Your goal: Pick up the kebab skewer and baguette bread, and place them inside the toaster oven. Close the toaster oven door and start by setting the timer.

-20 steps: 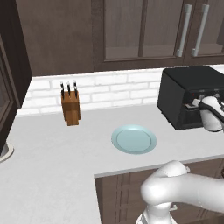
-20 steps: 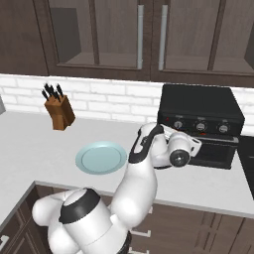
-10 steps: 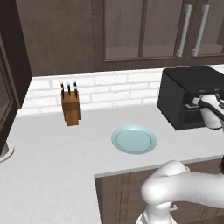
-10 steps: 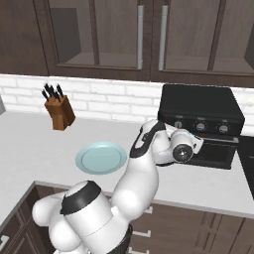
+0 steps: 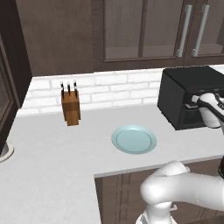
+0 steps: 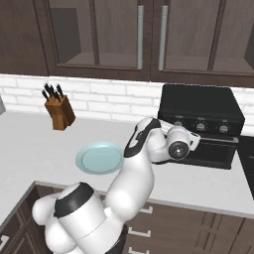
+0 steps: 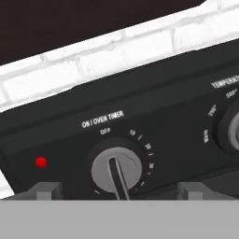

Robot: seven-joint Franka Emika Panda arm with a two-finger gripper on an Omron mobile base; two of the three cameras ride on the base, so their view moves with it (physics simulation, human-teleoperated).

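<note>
**Kid:** What is your robot looking at?

**Me:** I have the gripper (image 7: 119, 189) right up at the front of the toaster oven (image 5: 192, 98). Its two finger tips sit far apart, one on each side of the timer knob (image 7: 115, 167). Nothing is squeezed between them yet.

**Kid:** Why so close?

**Me:** I think I need to turn that knob to start the timer, so the fingers have to go around it first. A little red light (image 7: 41, 162) sits beside the knob.

**Kid:** Where is the oven?

**Me:** On the counter (image 5: 52, 153), by the brick wall, well apart from the knife block (image 5: 70, 105). The toaster oven door (image 6: 211, 151) looks closed to me. I cannot see the bread or the skewer, so I guess they are inside.

**Kid:** How many things can you count?

**Me:** One oven, one blue plate (image 5: 134, 139) with nothing on it, and one knife block with several handles. On the oven strip I count three knobs.
</note>
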